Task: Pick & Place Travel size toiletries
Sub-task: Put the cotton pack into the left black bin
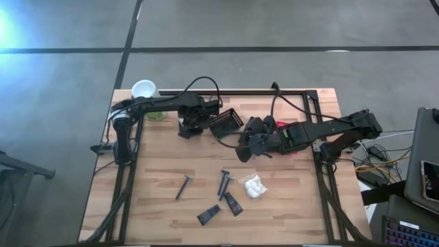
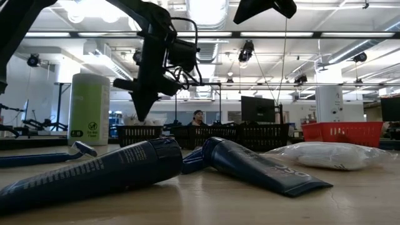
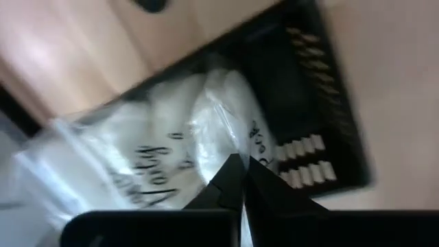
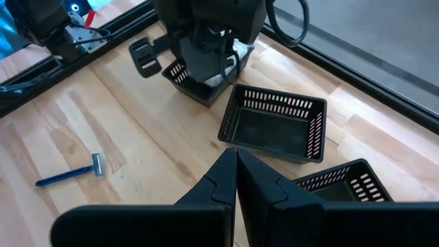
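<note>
My left gripper (image 3: 238, 163) points down over a black basket (image 4: 199, 86) at the table's far left, shut on a white crinkly packet (image 3: 171, 158) in clear wrap. My right gripper (image 4: 236, 156) hangs shut and holds nothing, above a second black basket (image 4: 274, 127) near the table's middle. Near the front edge, flat on the wood, lie another white packet (image 1: 254, 185), two dark tubes (image 1: 209, 215) (image 1: 233, 204) and three razors (image 1: 184, 186) (image 1: 223, 182). My left gripper pinches the packet's clear wrap (image 3: 230, 140) between its two fingertips, coming from above and pointing down. The packet hangs below the fingers, inside or just over the black basket. The fingertips hide how much wrap they have.
A tall pale-green canister with a white lid (image 1: 144, 89) stands at the far left corner. A third black basket (image 4: 343, 185) sits beside the middle one, and a red basket (image 2: 344, 131) stands at the far right. Bare wood lies between the baskets and the loose items.
</note>
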Controlling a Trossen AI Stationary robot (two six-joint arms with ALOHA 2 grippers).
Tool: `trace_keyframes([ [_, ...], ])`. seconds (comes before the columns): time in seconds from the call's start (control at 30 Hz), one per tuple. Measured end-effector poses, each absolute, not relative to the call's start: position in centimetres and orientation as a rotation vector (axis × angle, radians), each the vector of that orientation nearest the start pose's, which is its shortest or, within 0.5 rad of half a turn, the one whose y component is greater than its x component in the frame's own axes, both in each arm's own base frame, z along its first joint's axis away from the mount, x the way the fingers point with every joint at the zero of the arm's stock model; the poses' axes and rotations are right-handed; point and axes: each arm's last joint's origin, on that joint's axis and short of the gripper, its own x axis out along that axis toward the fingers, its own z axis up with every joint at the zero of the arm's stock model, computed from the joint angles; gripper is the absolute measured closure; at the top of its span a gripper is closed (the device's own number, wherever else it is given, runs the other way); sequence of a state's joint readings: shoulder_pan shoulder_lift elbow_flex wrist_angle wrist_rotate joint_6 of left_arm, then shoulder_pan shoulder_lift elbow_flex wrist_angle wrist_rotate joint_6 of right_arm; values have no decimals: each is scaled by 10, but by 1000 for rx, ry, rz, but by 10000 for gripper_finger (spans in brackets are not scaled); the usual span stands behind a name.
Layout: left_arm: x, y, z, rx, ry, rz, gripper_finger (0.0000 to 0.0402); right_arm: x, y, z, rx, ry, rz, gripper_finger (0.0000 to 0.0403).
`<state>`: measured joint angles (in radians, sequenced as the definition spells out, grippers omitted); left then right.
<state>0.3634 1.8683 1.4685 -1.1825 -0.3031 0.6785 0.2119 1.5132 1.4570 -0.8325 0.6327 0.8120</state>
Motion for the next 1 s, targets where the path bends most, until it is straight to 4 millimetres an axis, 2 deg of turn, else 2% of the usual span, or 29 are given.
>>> trace_keyframes([
  [0.17, 322, 134, 221, 509, 1698, 13, 372, 307, 50, 342, 388, 595, -679, 394],
  [0.47, 325, 135, 224, 478, 1668, 72, 335, 306, 53, 343, 357, 573, -701, 394],
  [0.73, 324, 135, 224, 444, 1666, 141, 269, 306, 53, 343, 348, 571, -706, 394],
  [1.0, 318, 137, 239, 563, 1684, 284, 214, 306, 53, 343, 337, 561, -722, 394],
])
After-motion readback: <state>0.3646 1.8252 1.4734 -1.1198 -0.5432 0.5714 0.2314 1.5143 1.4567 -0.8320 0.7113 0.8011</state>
